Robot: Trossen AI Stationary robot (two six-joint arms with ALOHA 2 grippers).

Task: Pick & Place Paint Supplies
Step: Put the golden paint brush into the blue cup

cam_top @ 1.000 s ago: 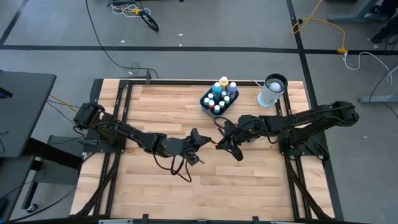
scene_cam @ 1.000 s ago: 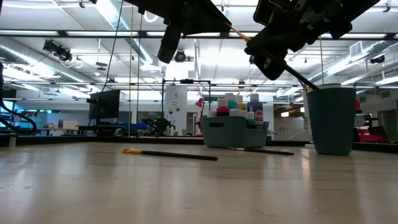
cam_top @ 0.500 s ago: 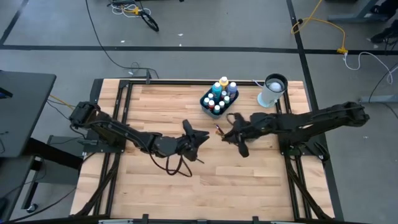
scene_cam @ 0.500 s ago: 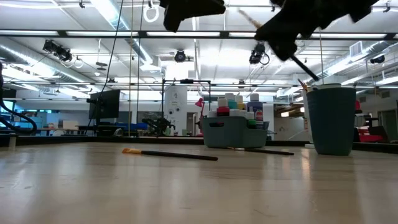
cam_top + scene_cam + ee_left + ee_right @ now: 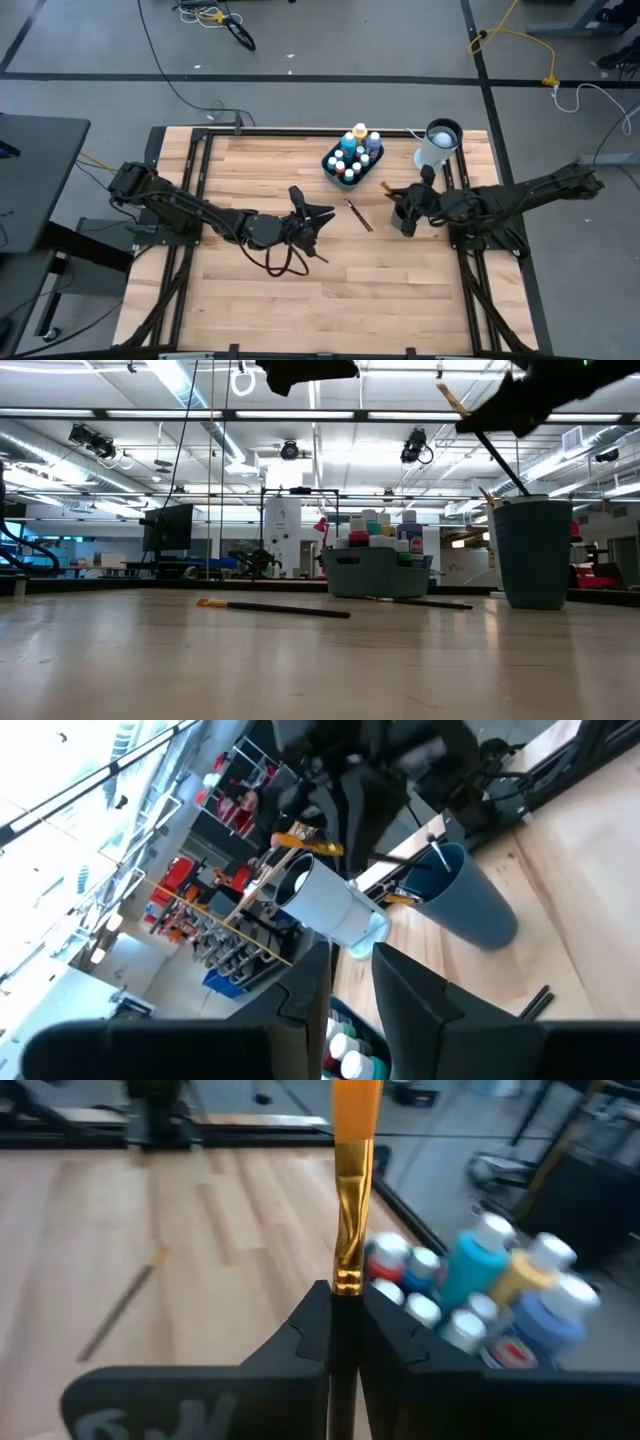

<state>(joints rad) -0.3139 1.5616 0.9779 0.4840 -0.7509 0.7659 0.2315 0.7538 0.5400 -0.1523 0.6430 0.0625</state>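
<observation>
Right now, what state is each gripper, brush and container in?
Right gripper: shut on a brush, raised near the cup.
Held brush: clamped upright between the fingers.
Left gripper: raised over mid-table, slightly open, holding nothing.
Brush on the table: lying flat, untouched.
Bottle caddy: upright, full of paint bottles.
Cup: upright, brush handles sticking out.

Pale wood-plank table (image 5: 250,170), glossy metal-ferruled brush (image 5: 350,1230).

Right gripper (image 5: 343,1330) pinches a brush (image 5: 352,1200) whose bristle tip runs off the frame at 12 o'clock. Paint bottles (image 5: 480,1290) at 3 o'clock are too blurry for labels. In the low view both arms are cropped.
</observation>
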